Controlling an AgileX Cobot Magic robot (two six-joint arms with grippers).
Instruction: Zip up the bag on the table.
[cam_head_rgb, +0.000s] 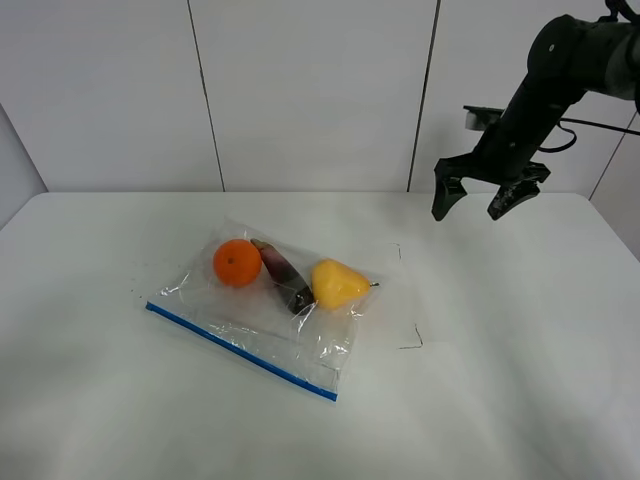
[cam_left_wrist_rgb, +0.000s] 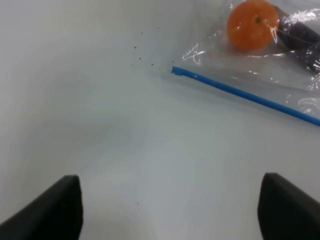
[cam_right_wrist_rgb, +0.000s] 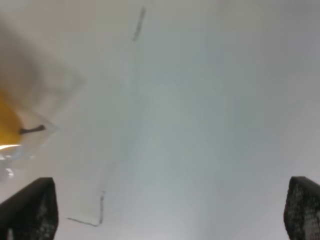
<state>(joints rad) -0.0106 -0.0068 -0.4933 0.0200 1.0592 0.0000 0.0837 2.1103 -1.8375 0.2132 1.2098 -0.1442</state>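
Bag (cam_head_rgb: 262, 315): thin, crinkly, slippery, weighted by fruit. Pinch the zipper (cam_head_rgb: 240, 352) at its end. Both grippers (cam_head_rgb: 487, 200) (cam_left_wrist_rgb: 170, 210) spread wide, empty.

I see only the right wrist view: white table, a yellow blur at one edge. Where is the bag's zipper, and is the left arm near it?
Observer: The blue zipper strip runs along the bag's edge nearest the high camera, away from your yellow pear.
Operator: Is the left gripper holding it?
Observer: No. The left gripper is open, with bare table between its fingers; the strip's end lies ahead of it, untouched.
Operator: And my gripper's height?
Observer: The right gripper is open, lifted above the table, apart from the bag.
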